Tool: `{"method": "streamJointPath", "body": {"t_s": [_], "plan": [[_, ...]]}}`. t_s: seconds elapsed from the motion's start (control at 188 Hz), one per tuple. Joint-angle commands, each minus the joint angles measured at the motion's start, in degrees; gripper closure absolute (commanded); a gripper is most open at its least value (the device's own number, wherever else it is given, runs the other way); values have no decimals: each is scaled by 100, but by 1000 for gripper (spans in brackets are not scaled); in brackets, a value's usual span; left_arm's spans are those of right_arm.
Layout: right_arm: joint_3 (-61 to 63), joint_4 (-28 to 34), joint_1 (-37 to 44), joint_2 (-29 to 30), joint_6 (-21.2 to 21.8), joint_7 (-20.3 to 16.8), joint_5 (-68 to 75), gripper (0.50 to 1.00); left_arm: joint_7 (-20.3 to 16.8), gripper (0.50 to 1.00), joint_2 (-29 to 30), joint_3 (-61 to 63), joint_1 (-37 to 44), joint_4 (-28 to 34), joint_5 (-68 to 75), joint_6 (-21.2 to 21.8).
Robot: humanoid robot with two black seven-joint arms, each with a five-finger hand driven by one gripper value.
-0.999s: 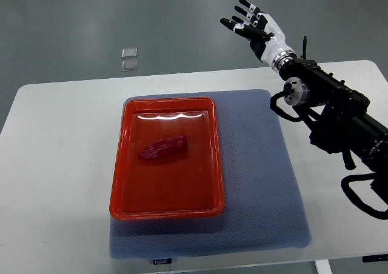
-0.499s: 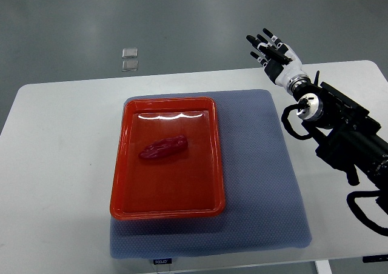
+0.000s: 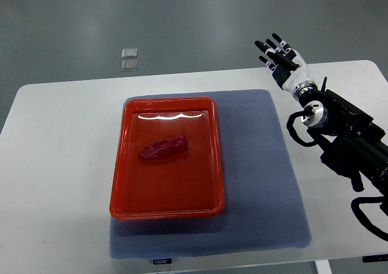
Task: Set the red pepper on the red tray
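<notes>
A white counter (image 3: 60, 165) stands on a grey floor (image 3: 182, 19) and fills most of the frame, with a blue-grey mat (image 3: 260, 183) spread over its middle.

At the upper right of the frame, the right hand (image 3: 281, 57) hangs past the counter's far edge, over the floor. Its fingers (image 3: 265, 46) are spread apart and straight, black at the tips, and hold nothing. The white palm runs into a black arm (image 3: 345, 140) that comes in from the right edge of the frame and crosses the counter's right part, with loops of black cable along it.

To the left of the hand and well apart from it, a red tray (image 3: 121, 189) sits on the left part of the mat, long side running from the top toward the bottom of the frame. The red pepper (image 3: 162, 148) lies inside the tray, a little above its middle and toward its left wall, tilted so its right end sits higher in the frame.

On the floor at the upper left, beyond the counter, lie two small clear square pieces (image 3: 129, 59), one just above the other.
</notes>
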Motion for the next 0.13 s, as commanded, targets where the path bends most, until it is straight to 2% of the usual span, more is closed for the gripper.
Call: {"method": "streamJointPath", "body": {"t_s": [0.0, 0.122], "plan": [[-14, 0, -17, -2, 1, 3, 0, 583, 0, 500, 0, -1, 2, -19, -7, 0], [-22, 0, -17, -2, -25, 3, -26, 583, 0, 500, 0, -10, 2, -27, 2, 0]]}}
